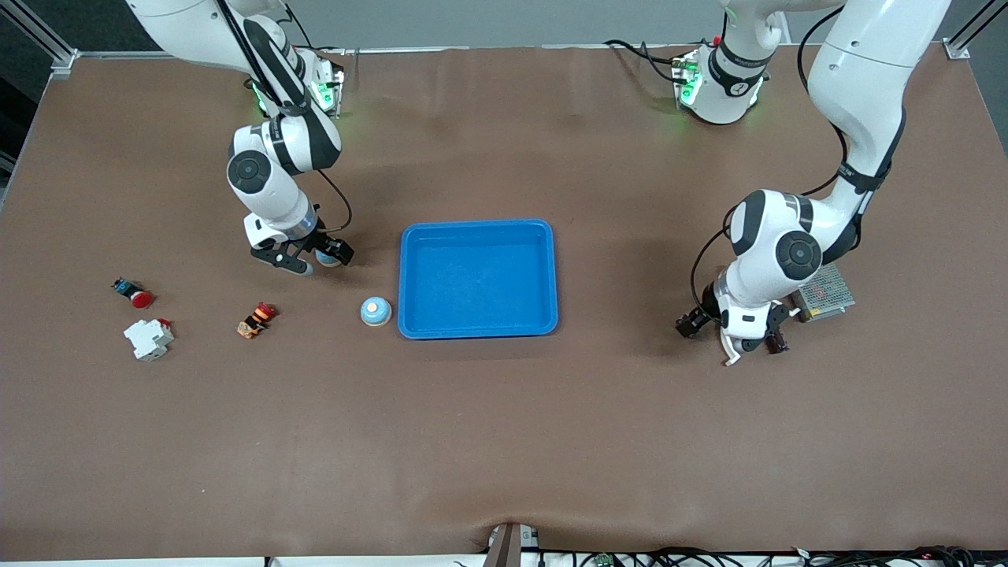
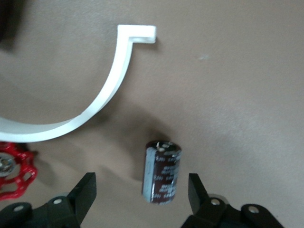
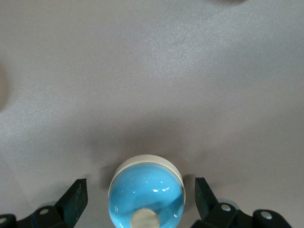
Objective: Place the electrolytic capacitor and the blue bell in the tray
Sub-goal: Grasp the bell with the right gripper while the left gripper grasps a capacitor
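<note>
Blue bell (image 3: 146, 198) sits between the open right hand's (image 3: 141, 197) fingers (untouched).

Even overhead light; soft shadows

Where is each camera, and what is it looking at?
Front: high across the table, facing both arms and the tray.
Left wrist: looks down past the open left gripper at the capacitor.
Right wrist: looks down past the open right gripper at a blue bell.
Front and left wrist share the white curved piece.
</note>
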